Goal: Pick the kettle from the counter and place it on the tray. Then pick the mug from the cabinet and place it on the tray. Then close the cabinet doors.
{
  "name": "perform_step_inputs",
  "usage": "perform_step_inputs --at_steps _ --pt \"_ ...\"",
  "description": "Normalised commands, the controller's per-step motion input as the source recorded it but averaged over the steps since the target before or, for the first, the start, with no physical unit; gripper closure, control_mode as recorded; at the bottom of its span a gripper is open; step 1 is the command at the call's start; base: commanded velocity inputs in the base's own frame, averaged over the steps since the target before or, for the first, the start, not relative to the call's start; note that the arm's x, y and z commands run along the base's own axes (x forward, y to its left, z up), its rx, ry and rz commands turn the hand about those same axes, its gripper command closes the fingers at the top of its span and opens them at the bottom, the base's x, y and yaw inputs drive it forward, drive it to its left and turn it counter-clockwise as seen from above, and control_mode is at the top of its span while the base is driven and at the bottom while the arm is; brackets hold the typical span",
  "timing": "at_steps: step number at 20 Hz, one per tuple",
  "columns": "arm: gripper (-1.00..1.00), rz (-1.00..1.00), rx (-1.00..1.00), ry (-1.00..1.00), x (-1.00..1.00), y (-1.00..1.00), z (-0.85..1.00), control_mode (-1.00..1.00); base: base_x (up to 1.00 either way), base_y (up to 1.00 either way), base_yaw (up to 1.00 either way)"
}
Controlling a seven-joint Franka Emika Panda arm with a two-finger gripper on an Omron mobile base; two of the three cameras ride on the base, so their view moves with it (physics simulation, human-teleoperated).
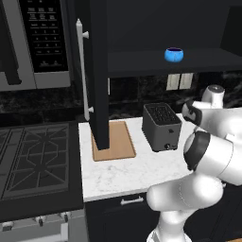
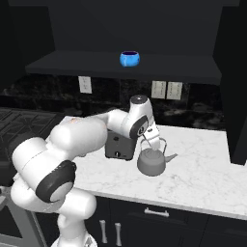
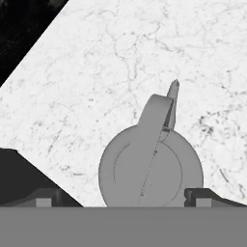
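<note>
Hovering: gripper (image 2: 153, 144) just above kettle (image 2: 152, 161)
Fingers (image 3: 200, 195): spread, straddling kettle handle, not clamped
Kettle: upright on worktop (image 2: 202, 169), right of toaster (image 1: 161, 126)
Mug (image 2: 129, 59): on cabinet shelf (image 2: 72, 65)
Tray (image 1: 113, 141): bare

Rendered, flat even light, source unclear. White counter (image 2: 202, 178) reads bright; cabinet (image 1: 156, 28) interior and backsplash nearly black, detail lost. No visible shadow beneath kettle (image 2: 151, 161). No glare. Slight softness overall, hand view fairly clean.
</note>
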Motion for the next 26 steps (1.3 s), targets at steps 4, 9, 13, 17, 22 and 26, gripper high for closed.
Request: perform_step_inputs --at_steps 4,9,13,17,22,26 --pt "-1.00 0.00 0.00 0.00 0.21 -0.08 -0.22 -1.00 0.00 0.00 0.00" --pt "-1.00 0.00 0.02 0.00 0.25 -0.06 -0.12 -1.00 0.00 0.00 0.00" --pt "-1.00 -0.01 0.00 0.00 0.05 -0.09 -0.22 -1.00 0.00 0.00 0.00" --pt "1.00 0.00 0.00 0.00 -0.04 -0.13 -0.30 -1.00 0.00 0.00 0.00" --pt "1.00 0.00 0.00 0.00 -0.19 -0.15 -0.20 -1.00 0.00 0.00 0.00" --pt "1.00 0.00 0.00 -0.01 -0.34 -0.02 -0.01 -1.00 0.00 0.00 0.00"
